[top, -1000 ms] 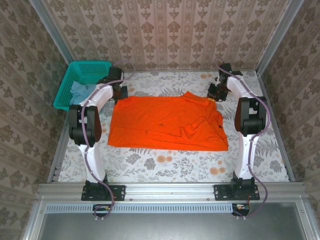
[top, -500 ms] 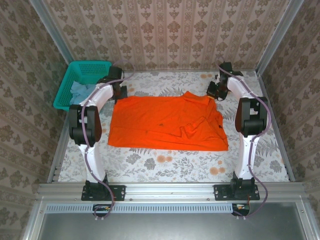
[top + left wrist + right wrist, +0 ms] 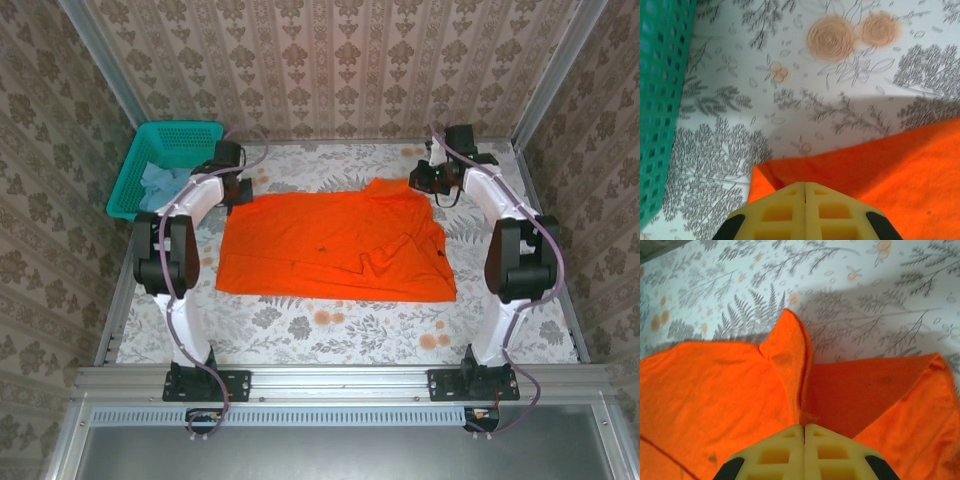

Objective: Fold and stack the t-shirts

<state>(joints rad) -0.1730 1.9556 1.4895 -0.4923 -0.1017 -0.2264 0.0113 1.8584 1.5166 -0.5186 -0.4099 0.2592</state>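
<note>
Overhead, the orange tee (image 3: 335, 245) lies spread flat across the middle of the flower-printed table (image 3: 350, 320), far edge toward the back wall, some creases and a turned-over flap on its right half. Left gripper (image 3: 805, 186) sits at the shirt's far-left corner; yellow fingers pressed together, no gap between them, tips over the folded orange edge. Cannot tell from the wrist view whether cloth is caught between them. Right gripper (image 3: 804, 427) is at the far-right corner; its jaws are closed, and a raised ridge of orange fabric runs straight into the seam between the tips, so it is clamped on the shirt there. Teal mesh basket (image 3: 180, 133) stands at the far-left corner of the table, just beside the left arm. The light-blue tee (image 3: 158, 183) lies crumpled inside the basket, apart from the orange one.
</note>
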